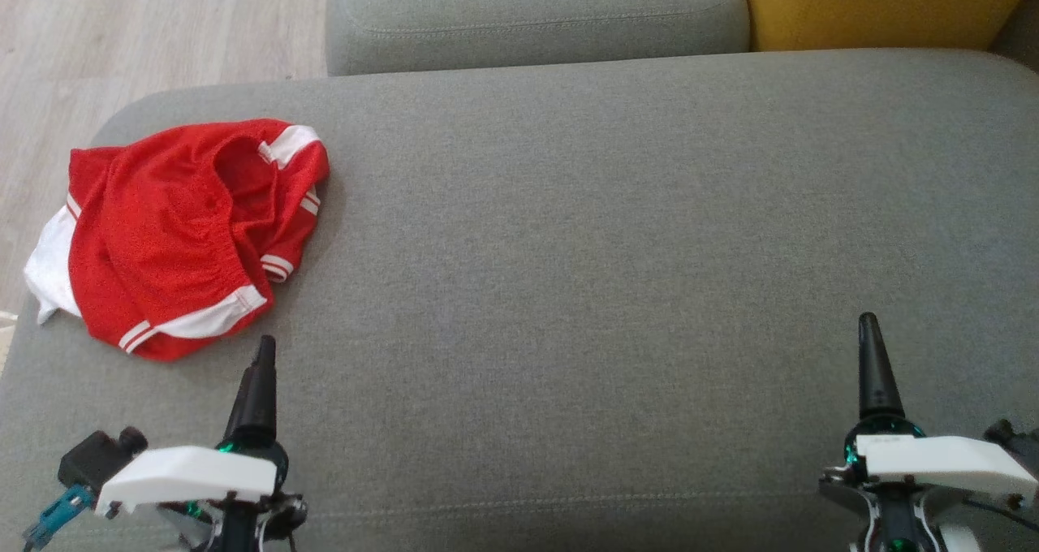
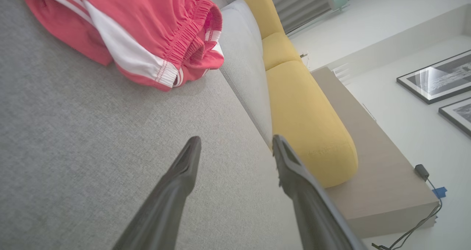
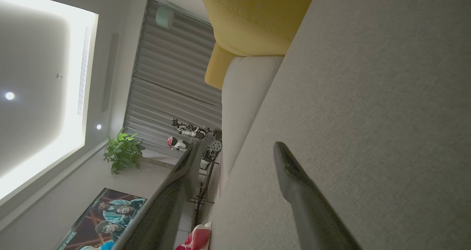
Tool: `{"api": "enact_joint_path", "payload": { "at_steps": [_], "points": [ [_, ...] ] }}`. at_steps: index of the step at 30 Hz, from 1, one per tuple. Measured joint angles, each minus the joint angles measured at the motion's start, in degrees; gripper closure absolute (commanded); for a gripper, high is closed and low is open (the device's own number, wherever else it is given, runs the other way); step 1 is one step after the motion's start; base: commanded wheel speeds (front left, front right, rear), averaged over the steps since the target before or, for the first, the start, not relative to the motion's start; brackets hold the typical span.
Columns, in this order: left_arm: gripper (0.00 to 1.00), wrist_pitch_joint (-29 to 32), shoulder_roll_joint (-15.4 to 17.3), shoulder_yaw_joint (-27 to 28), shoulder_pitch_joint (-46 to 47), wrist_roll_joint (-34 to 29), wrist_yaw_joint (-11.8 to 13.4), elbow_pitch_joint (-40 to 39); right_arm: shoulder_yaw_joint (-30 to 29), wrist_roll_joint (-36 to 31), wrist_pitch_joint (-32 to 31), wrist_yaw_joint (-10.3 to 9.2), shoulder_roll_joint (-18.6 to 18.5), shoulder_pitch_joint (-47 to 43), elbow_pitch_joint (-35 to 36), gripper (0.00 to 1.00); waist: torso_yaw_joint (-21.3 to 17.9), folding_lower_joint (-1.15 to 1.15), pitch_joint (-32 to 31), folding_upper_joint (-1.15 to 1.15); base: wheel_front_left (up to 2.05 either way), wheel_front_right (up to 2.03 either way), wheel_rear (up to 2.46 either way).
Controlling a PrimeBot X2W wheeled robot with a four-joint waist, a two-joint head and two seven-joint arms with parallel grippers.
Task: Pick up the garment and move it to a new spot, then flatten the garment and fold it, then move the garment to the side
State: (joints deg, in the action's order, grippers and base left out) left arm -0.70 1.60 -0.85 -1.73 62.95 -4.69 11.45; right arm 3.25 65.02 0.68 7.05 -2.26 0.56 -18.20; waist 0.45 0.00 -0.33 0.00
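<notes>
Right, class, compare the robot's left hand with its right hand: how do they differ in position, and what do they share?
The left hand sits just short of the red shorts; the right hand is far across the grey sofa seat from them. Crumpled shorts lie ahead and left of the left hand; bare seat fabric lies ahead of the right hand. Shared: both hands are open, empty and point the same way.

We find the garment [image 1: 174, 235] lying on the seat cushion [image 1: 609, 211], near its left edge; our left gripper [image 1: 265, 353] hovers just before it, apart; our right gripper [image 1: 870, 329] hangs well to the right; behind the seat stand the left back cushion [image 1: 536, 16] and the right back cushion [image 1: 877, 4]; the floor [image 1: 122, 32] lies leftward.
</notes>
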Motion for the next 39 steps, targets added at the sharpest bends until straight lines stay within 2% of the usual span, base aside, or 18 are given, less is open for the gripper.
{"api": "enact_joint_path", "payload": {
  "at_steps": [25, 39],
  "points": [
    [0.0, -4.2, 0.1, -2.1, -0.5, -17.1, 3.6, -3.3, 4.4, -18.9, 4.1, 0.0, -0.1, 0.9, 2.5, 0.0, 0.0, 0.0, -0.6, 0.0, 0.0, 0.0, 0.0],
    [0.0, -6.4, 0.2, -2.2, -0.5, -24.5, 3.7, -5.2, 5.2, -27.9, 6.5, 0.0, -0.1, 0.9, 4.0, 0.0, 0.2, 0.0, -0.9, 0.0, 0.0, 0.0, 0.0]
  ]
}}
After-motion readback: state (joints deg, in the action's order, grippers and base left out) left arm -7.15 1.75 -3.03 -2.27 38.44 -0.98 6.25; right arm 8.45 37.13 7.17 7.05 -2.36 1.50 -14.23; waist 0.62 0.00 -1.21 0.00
